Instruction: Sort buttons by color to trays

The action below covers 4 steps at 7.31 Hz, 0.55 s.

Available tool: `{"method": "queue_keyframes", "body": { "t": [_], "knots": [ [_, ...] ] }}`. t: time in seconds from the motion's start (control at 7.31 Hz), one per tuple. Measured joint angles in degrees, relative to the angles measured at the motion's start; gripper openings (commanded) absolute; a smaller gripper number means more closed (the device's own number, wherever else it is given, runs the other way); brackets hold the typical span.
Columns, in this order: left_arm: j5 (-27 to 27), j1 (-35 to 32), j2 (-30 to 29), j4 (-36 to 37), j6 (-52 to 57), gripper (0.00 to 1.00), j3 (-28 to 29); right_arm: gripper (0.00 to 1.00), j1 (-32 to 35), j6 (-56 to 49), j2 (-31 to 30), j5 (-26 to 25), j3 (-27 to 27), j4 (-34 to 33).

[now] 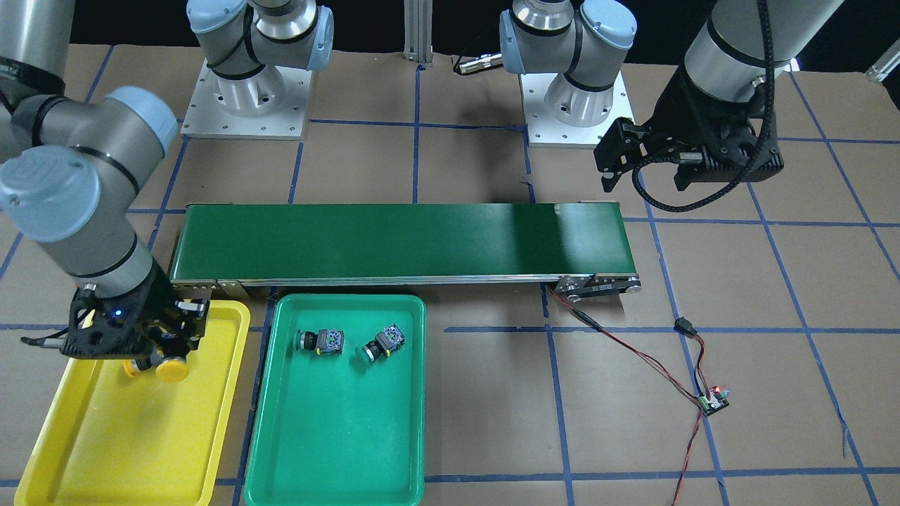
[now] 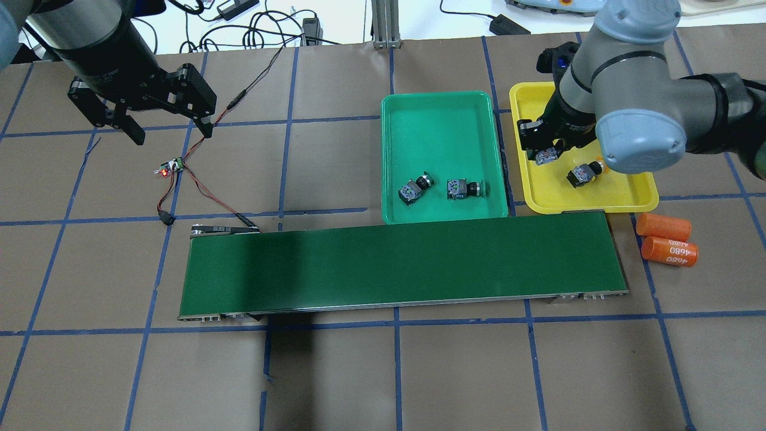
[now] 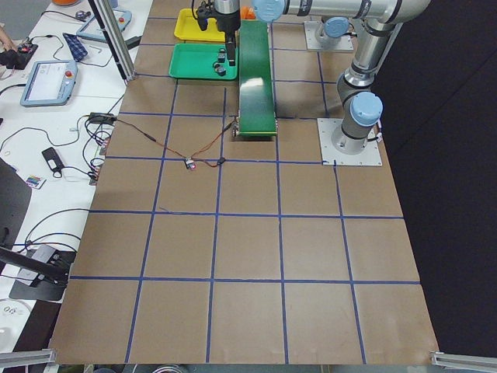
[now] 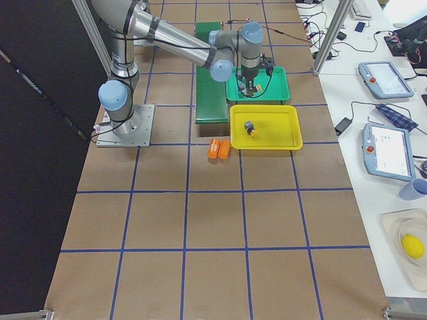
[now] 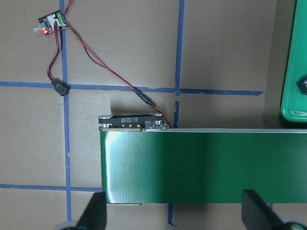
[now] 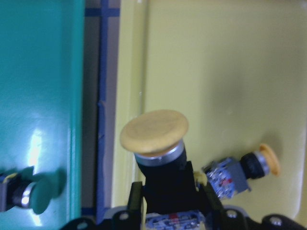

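Two yellow caps, black collars: held button [image 6: 153, 132] pinched in right gripper [image 6: 171, 200] over yellow plastic tray [image 2: 622, 193], loose button [image 2: 583, 173] lying inside. Left gripper [image 2: 172, 131] spread. Brown tabletop [image 2: 335, 377], blue tape grid [image 2: 396, 371].

Long dark-green conveyor belt [image 5: 201, 165] fills the lower half; its end, with a black roller bracket [image 5: 125, 120], sits left of centre. Red and black wires [image 5: 144, 98] run from there to a small circuit board [image 5: 50, 25] with a red light, top left. Green plastic tray [image 5: 295, 57] corner at right edge. Left gripper [image 5: 175, 215] fingertips [image 5: 93, 214] spread wide at the bottom edge.
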Motion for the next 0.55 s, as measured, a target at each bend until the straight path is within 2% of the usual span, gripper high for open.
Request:
{"method": "queue_keyframes", "body": {
  "t": [0.14, 0.27, 0.55],
  "knots": [
    [-0.7, 0.0, -0.1, 0.0, 0.0, 1.00, 0.0, 1.00, -1.2, -1.6, 1.8, -0.3, -0.9, -1.4],
    [-1.4, -0.1, -0.1, 0.0, 0.0, 1.00, 0.0, 1.00, -1.7, -2.2, 0.9, -0.5, -1.0, -0.2],
    [-1.9, -0.2, 0.0, 0.2, 0.1, 1.00, 0.0, 1.00, -1.8, -2.3, -5.1, -0.6, -0.7, 9.4]
  ]
}}
